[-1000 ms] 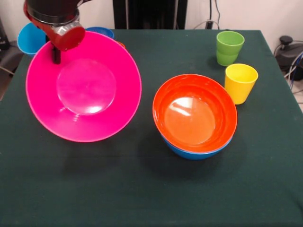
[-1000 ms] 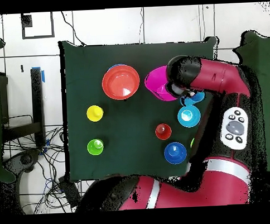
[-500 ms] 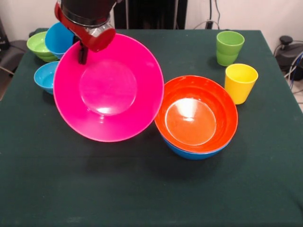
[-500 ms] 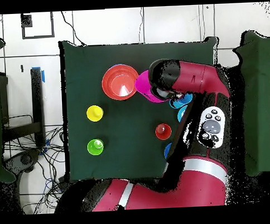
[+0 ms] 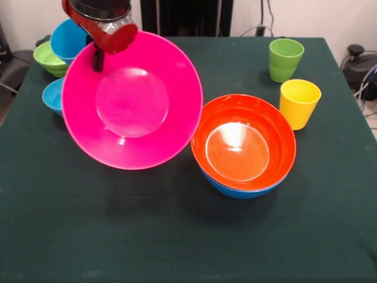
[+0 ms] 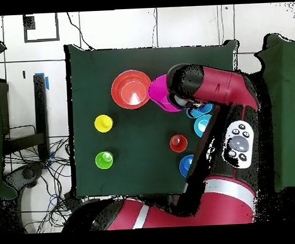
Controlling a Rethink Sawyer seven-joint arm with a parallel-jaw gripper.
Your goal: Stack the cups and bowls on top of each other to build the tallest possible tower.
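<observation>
My gripper (image 5: pixel 97 59) is shut on the upper left rim of the big pink bowl (image 5: pixel 132 103) and holds it tilted above the table, its inside facing the camera. The pink bowl's right edge is close to the orange bowl (image 5: pixel 242 141), which sits nested in the blue bowl (image 5: pixel 235 190). In the overhead view the pink bowl (image 6: pixel 158 93) is right beside the orange bowl (image 6: pixel 131 89), and the arm hides the gripper. The green cup (image 5: pixel 285 59) and yellow cup (image 5: pixel 299 103) stand upright at the right.
A small green bowl (image 5: pixel 46 58), a blue vessel (image 5: pixel 66 38) and a small light blue bowl (image 5: pixel 52 94) sit at the far left behind the pink bowl. The overhead view also shows an orange cup (image 6: pixel 178 142) and a dark blue bowl (image 6: pixel 186 165).
The gripper carried the pink bowl to the right in the front view, up to the orange bowl, then drew it slightly back left and up. The blue vessel behind the pink bowl moved along with it. The other things have not moved.
</observation>
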